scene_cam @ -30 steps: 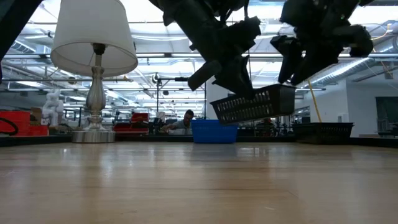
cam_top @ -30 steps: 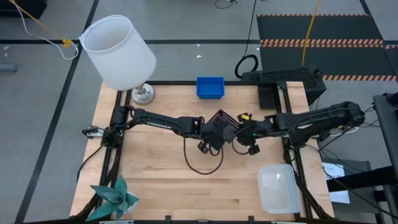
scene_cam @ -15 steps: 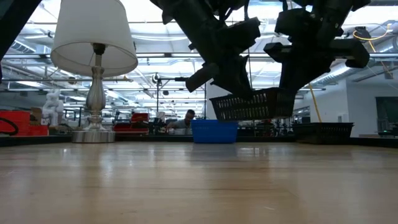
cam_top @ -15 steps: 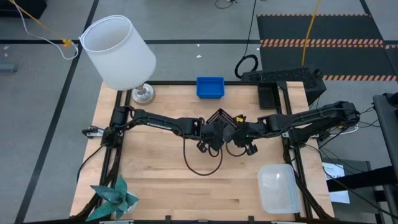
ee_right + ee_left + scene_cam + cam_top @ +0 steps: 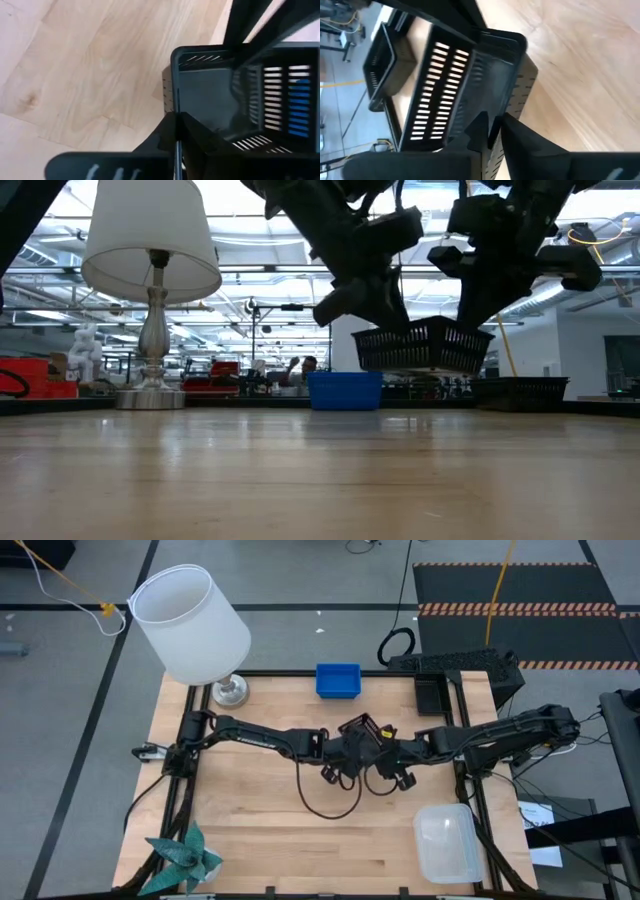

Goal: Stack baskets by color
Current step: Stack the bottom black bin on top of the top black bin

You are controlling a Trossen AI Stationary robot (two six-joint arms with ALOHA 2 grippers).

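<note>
A black slotted basket [image 5: 362,730] hangs in the air over the table's middle, about level in the low view [image 5: 425,345]. My left gripper [image 5: 495,125] and my right gripper [image 5: 175,127] are both shut on it, from the left and the right. A blue basket [image 5: 338,680] rests on its base at the table's far edge. A second black basket [image 5: 432,695] sits on the table at the far right. A clear basket lies on the table at the near right corner. My left gripper pinches the rim of one basket wall [image 5: 496,114], one finger inside the basket and one outside. The fingers come slanting down from the table's left. The basket is lifted clear of the table. My right gripper pinches the rim of the adjoining wall [image 5: 173,102], not far from a corner, one finger inside and one outside. Its fingers slant down from the table's right. The basket hangs about level, open side up.
A lamp with a white shade [image 5: 190,625] stands at the far left corner. A teal paper plant [image 5: 185,855] sits at the near left corner. A dark cable [image 5: 330,805] loops below the grippers. Bare wood lies across the table's near middle.
My right gripper has come a little down, and has shut on the basket's wall. The basket, which was tilted with its right side up, has swung to about level while my left gripper stayed in place on it.
</note>
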